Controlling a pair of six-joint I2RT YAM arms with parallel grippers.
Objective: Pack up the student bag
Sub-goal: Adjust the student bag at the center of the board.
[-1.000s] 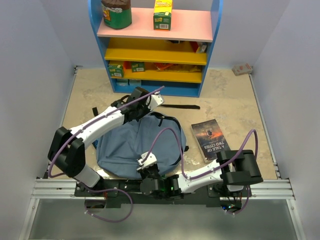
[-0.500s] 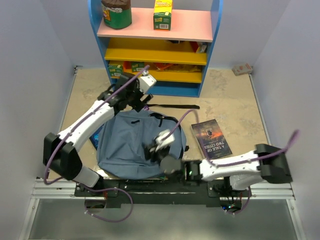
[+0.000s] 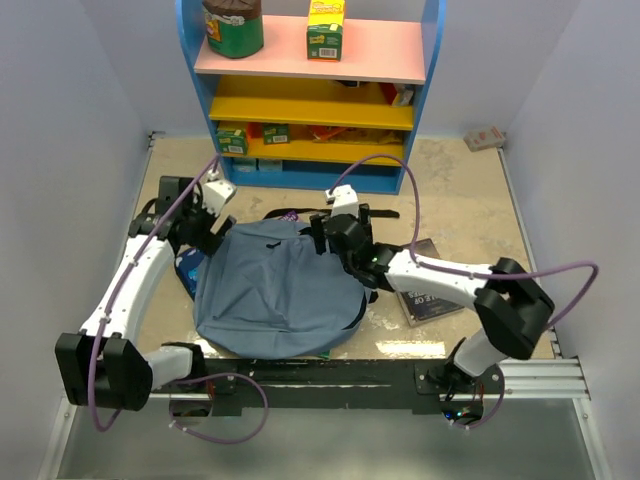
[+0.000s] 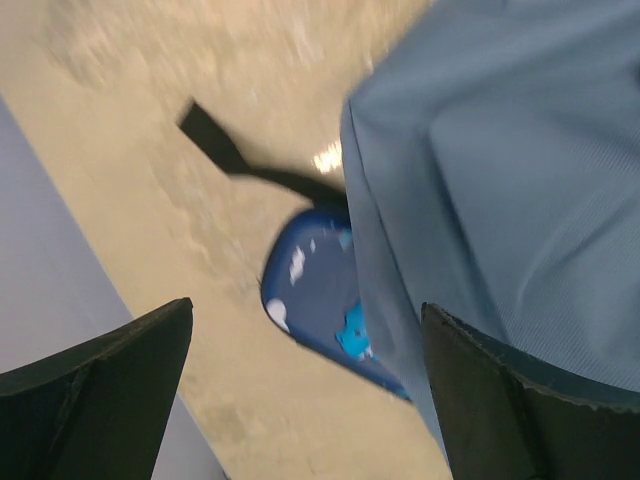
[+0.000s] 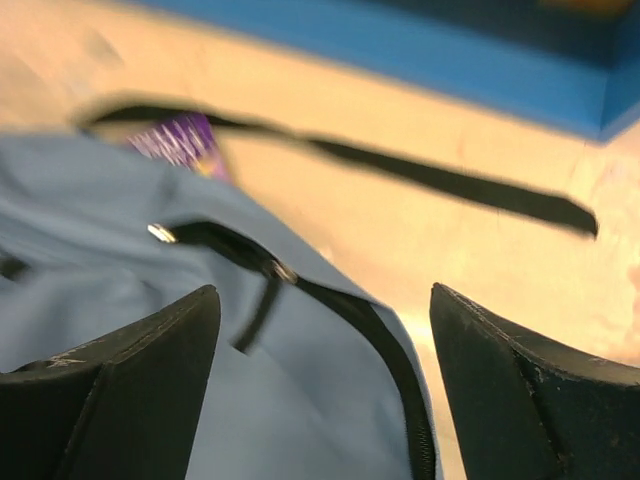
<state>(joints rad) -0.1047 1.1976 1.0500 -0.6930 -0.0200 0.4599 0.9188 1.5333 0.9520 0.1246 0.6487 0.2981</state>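
Bag: student bag (image 3: 275,290), grey-blue, lies flat at table centre, top end twd the shelf.
L gripper (image 4: 305,312): jaws wide, holding nothing; over bag's left edge.
R gripper (image 5: 325,290): jaws wide, empty; over bag's top end.
Pencil case (image 4: 320,295): dark blue, light print, part tucked under bag's left edge.
Zip (image 5: 300,285): black, runs across bag top; open or closed, can't tell.
Strap (image 5: 450,180): black, on table betw bag and shelf.
Purple item (image 5: 180,140): peeks out at bag's top edge; blurred, can't ID.
Book (image 3: 425,297): right of bag, R arm crosses over it; white title print, not legible.
Shelf (image 3: 300,55): blue unit at back; jar (image 3: 232,25) and carton (image 3: 325,28) on pink top, labels too small to read.
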